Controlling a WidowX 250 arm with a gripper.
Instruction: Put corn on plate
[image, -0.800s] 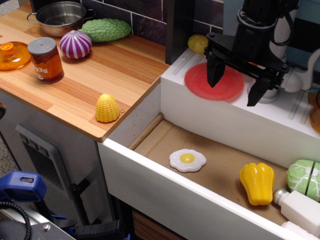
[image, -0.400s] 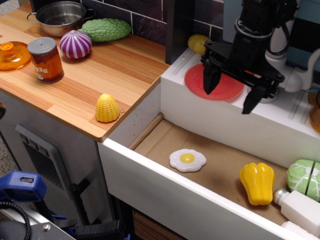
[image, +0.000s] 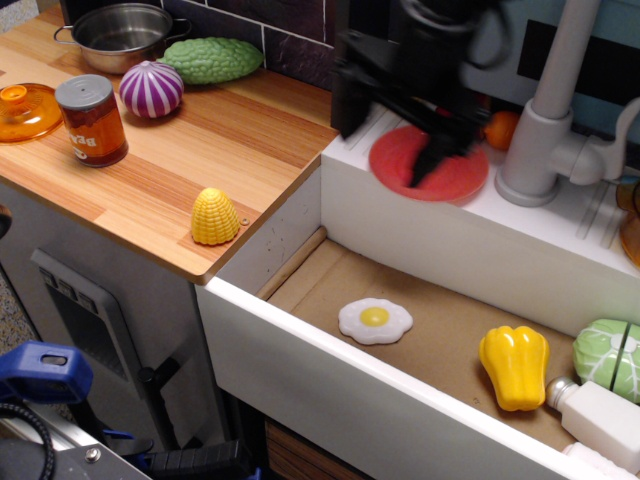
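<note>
Observation.image: blurred gripper (image: 390, 130) overhangs plate (image: 430, 165); corn (image: 215, 217) apart.

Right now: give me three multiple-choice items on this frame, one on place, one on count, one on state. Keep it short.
1. Where is the corn?
A. on the wooden counter
B. on the plate
C. in the sink

2. How many toy fried eggs are in the sink?
A. none
B. one
C. three

3. What is on the plate?
A. the corn
B. the bell pepper
C. no food

Answers:
1 A, it stands near the counter's edge.
2 B, a single egg lies on the sink floor.
3 C, only the blurred gripper hangs over it.
</note>
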